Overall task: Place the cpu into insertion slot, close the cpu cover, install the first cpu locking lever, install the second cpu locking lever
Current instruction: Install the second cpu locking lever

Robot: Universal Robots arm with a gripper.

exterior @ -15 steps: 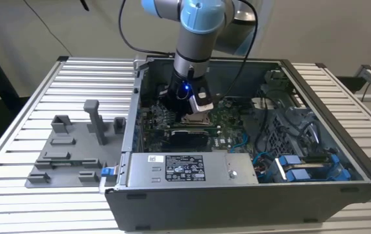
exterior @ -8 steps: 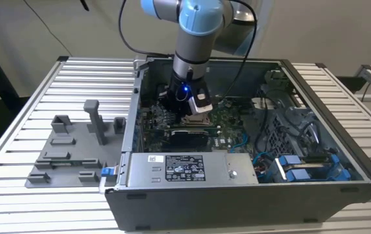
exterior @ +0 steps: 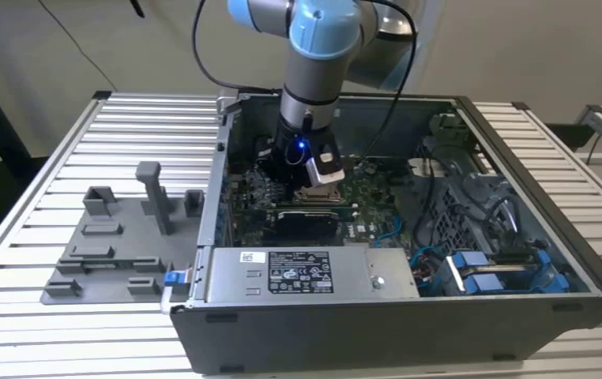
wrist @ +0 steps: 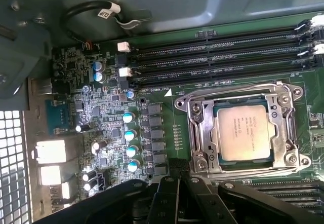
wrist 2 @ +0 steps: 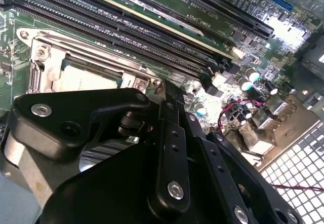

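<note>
Pincer (exterior: 320,183): inside open computer case (exterior: 512,237), low over motherboard (wrist: 152,77); fingers shut on nothing | cpu (wrist: 246,133): seated in insertion slot (wrist: 202,133), just beside pincer | cpu cover (wrist: 242,93): lying flat around the chip | RAM slots (wrist: 212,51): beyond socket.

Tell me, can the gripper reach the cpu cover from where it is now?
Probably yes: the gripper hangs just above the cpu cover, which lies flat around the cpu with nothing over it.
</note>
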